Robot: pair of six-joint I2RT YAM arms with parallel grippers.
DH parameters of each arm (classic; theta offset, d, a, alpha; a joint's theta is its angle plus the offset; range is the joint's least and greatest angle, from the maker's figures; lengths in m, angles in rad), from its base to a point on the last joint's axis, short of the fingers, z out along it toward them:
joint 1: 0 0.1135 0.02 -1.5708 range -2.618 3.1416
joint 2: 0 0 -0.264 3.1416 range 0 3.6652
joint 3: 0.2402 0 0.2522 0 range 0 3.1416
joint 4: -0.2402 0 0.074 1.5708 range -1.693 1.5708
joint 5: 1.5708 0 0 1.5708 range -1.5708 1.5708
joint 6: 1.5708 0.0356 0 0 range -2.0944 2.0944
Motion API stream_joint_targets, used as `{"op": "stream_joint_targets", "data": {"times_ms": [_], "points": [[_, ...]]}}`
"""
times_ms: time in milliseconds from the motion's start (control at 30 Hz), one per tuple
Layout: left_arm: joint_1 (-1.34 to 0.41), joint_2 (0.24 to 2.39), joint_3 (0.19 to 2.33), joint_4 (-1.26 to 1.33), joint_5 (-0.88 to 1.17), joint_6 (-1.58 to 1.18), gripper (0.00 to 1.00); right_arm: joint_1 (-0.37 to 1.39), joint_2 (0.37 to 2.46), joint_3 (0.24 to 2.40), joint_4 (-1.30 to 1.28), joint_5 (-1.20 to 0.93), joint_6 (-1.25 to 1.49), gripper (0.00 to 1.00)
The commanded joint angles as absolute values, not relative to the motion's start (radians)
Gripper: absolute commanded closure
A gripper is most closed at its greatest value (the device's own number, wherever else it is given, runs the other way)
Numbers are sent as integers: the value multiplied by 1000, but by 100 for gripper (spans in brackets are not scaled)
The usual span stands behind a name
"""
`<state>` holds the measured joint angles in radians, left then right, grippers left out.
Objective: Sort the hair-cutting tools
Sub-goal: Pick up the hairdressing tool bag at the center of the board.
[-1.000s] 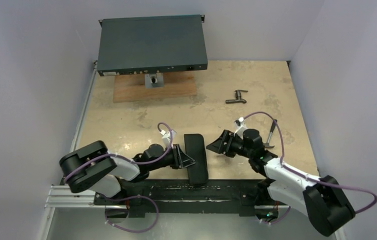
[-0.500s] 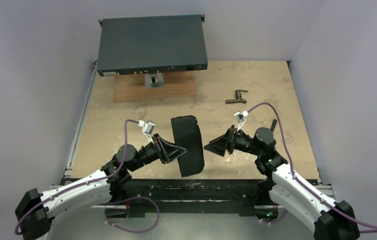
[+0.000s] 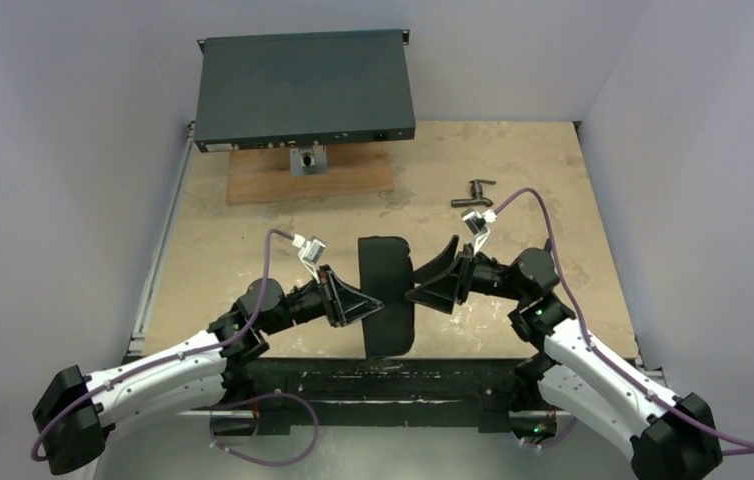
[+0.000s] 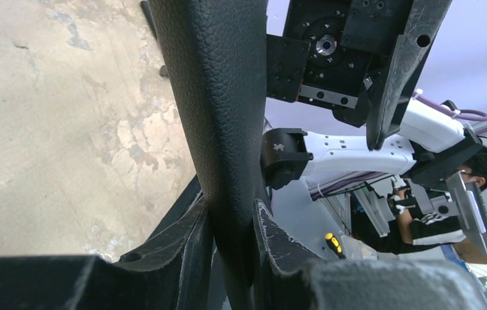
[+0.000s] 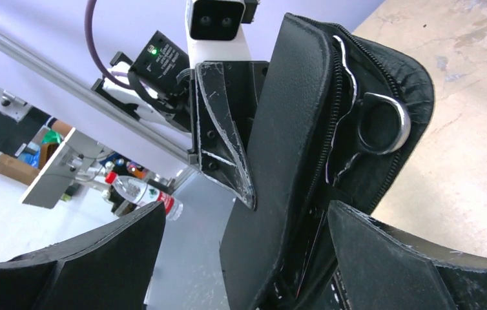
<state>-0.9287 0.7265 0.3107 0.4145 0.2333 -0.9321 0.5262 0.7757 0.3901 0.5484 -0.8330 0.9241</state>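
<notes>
The silver scissors (image 5: 383, 123) sit inside the half-open black case (image 3: 385, 300), pinched tight by the left gripper (image 3: 356, 300) and now swung upright between both arms. The right gripper (image 3: 431, 273) has closed in, spread wide around its edge, probably to open it.

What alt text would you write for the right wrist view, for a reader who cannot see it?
A black zip case is held upright, partly unzipped, with the silver ring of scissors showing inside. The left hand pinches it from the far side, and the right hand is spread open in the foreground, above a beige table.
</notes>
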Motion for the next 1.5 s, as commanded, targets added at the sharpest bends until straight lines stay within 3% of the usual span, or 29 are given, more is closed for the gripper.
{"op": "stream_joint_targets", "data": {"times_ms": [0,367,800,1233,1333,1467], "points": [[-922,748,389,616,294,-963,98,548,788,467,465,-804,825,2],[-922,642,395,547,291,-937,100,547,681,538,207,-666,680,1],[-922,708,407,616,346,-953,100,546,758,515,559,-819,884,1],[-922,792,426,723,392,-974,100,644,869,563,484,-797,812,7],[-922,809,438,709,387,-973,100,651,863,557,537,-792,846,12],[-923,801,465,612,350,-937,100,651,851,560,547,-765,868,37]]}}
